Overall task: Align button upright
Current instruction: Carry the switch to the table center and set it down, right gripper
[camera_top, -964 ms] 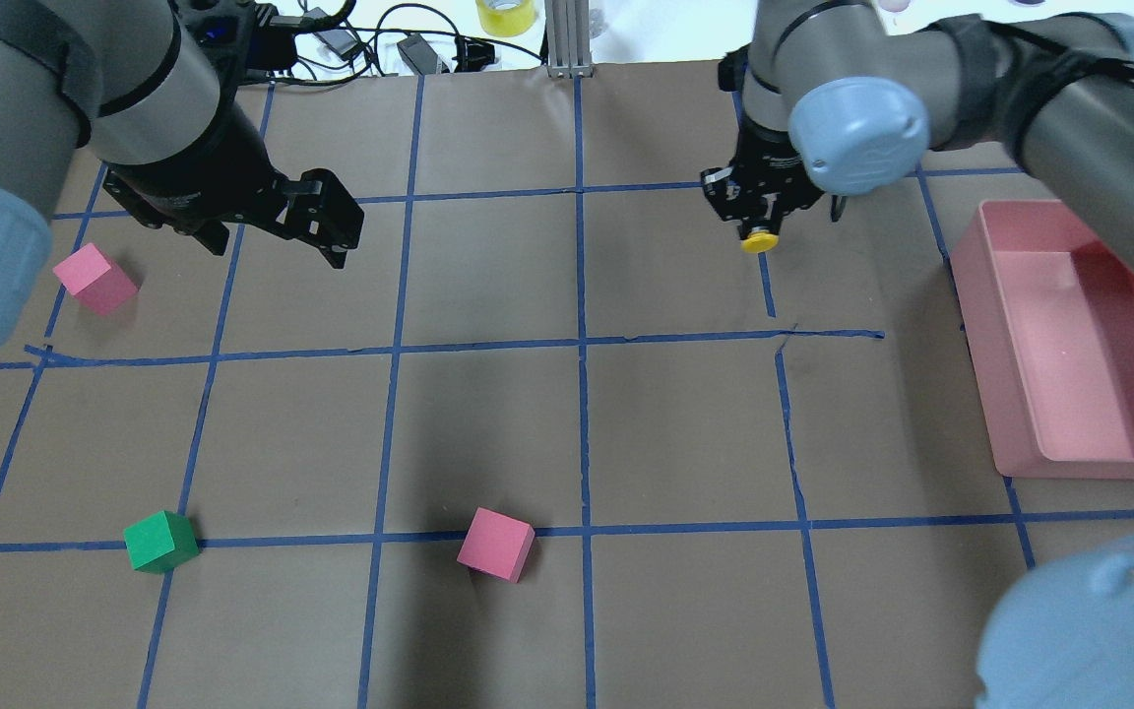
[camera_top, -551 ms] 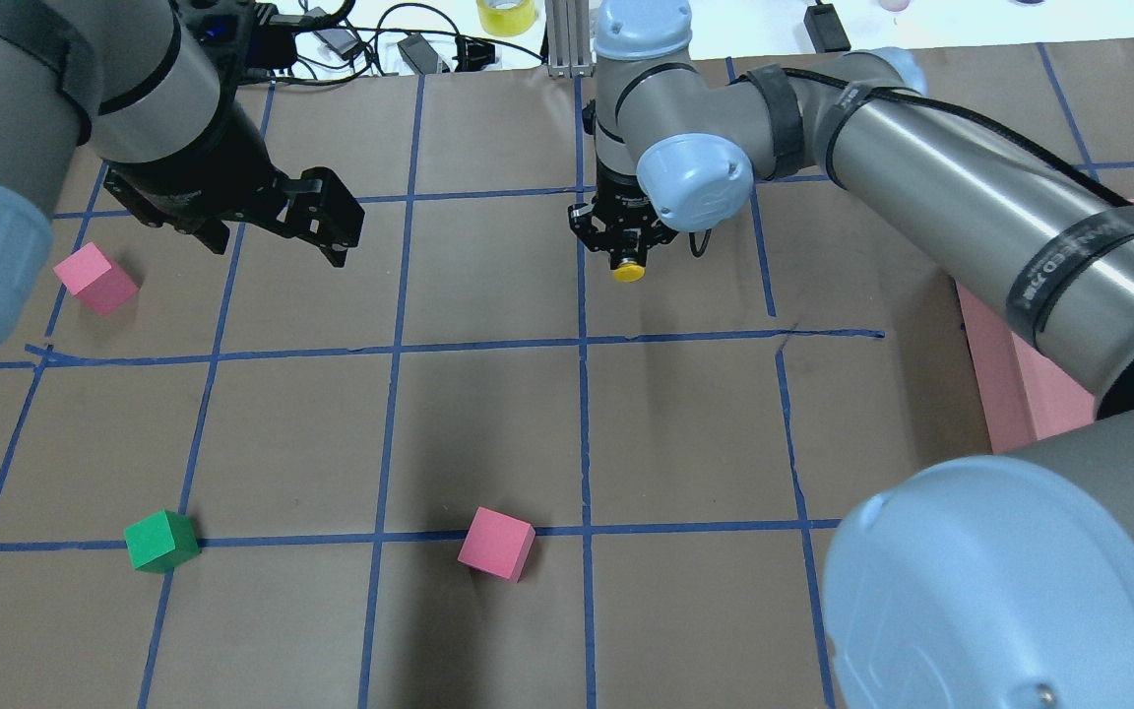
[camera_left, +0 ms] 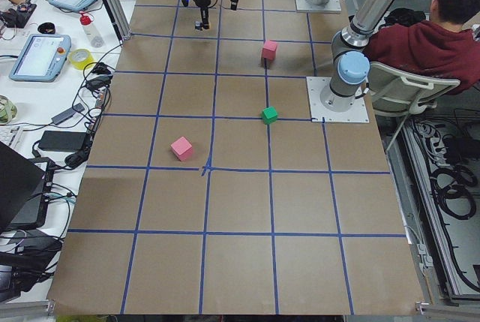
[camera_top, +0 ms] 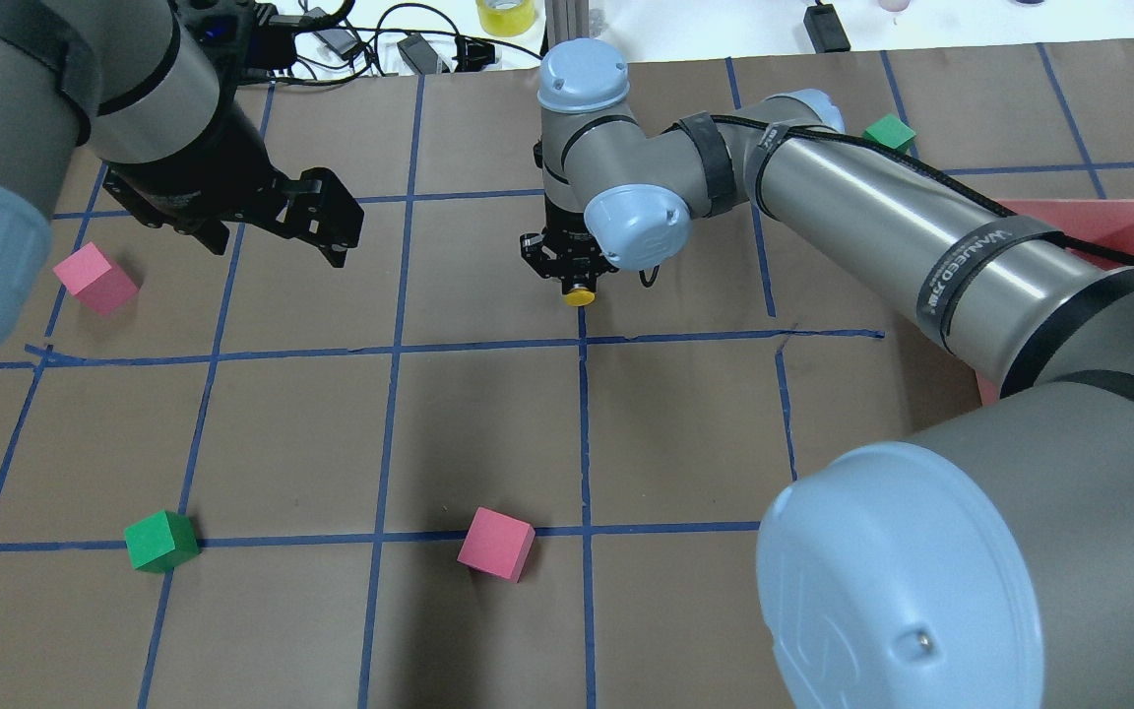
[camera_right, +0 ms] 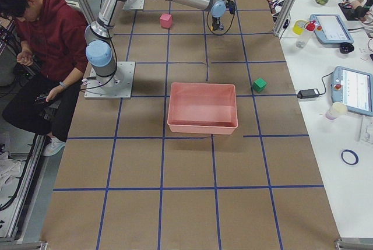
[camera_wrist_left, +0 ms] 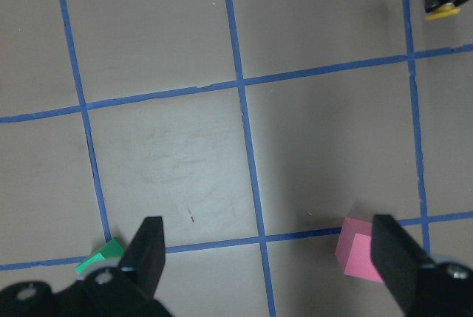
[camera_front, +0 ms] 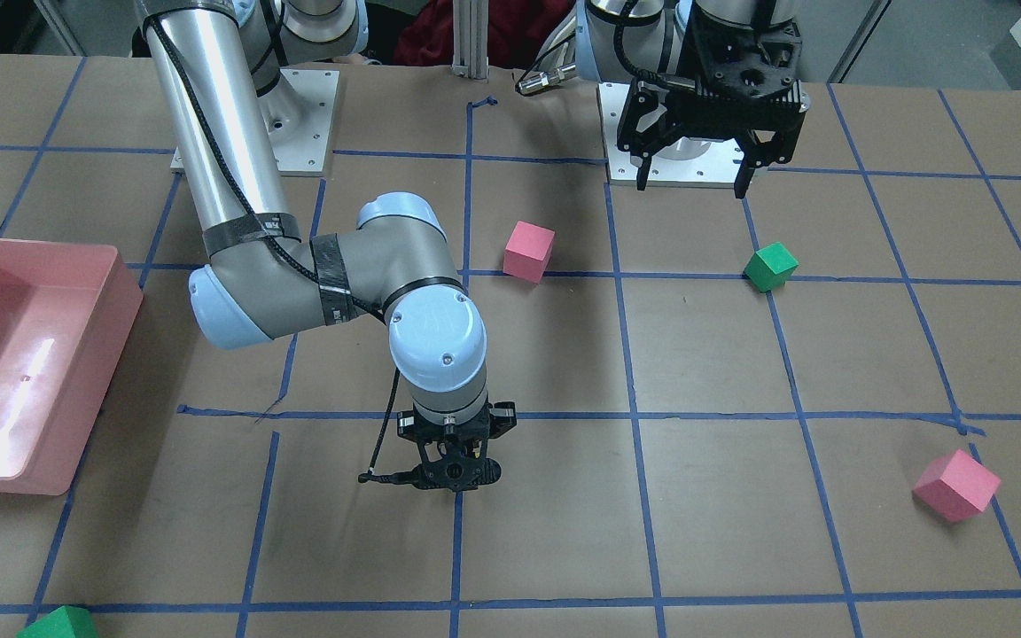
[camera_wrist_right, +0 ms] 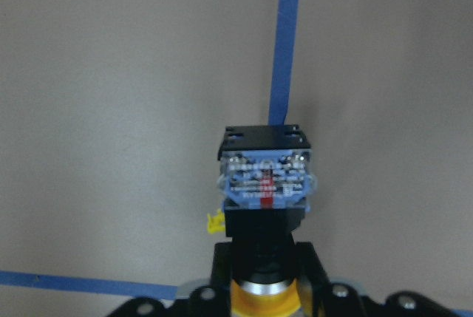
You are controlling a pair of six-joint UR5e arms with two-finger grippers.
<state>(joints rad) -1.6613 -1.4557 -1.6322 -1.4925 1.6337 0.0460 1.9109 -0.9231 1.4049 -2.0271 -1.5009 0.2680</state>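
A green cube (camera_top: 161,541) and a pink cube (camera_top: 495,544) sat near, on a blue tape line (camera_top: 331,539) across the brown paper table (camera_top: 685,443). Another pink cube (camera_top: 94,279) lay farther left. A second green cube (camera_top: 889,132) sat far right, beyond the pink bin (camera_right: 202,128).

Button (camera_wrist_right: 266,176) in right gripper (camera_top: 574,283) over table (camera_top: 685,423) middle, left gripper (camera_wrist_left: 270,254) well apart, tray (camera_right: 202,127) at robot's right

Yellow-capped button (camera_top: 581,294) clamped in right gripper (camera_top: 575,283), over blue tape (camera_top: 584,340).
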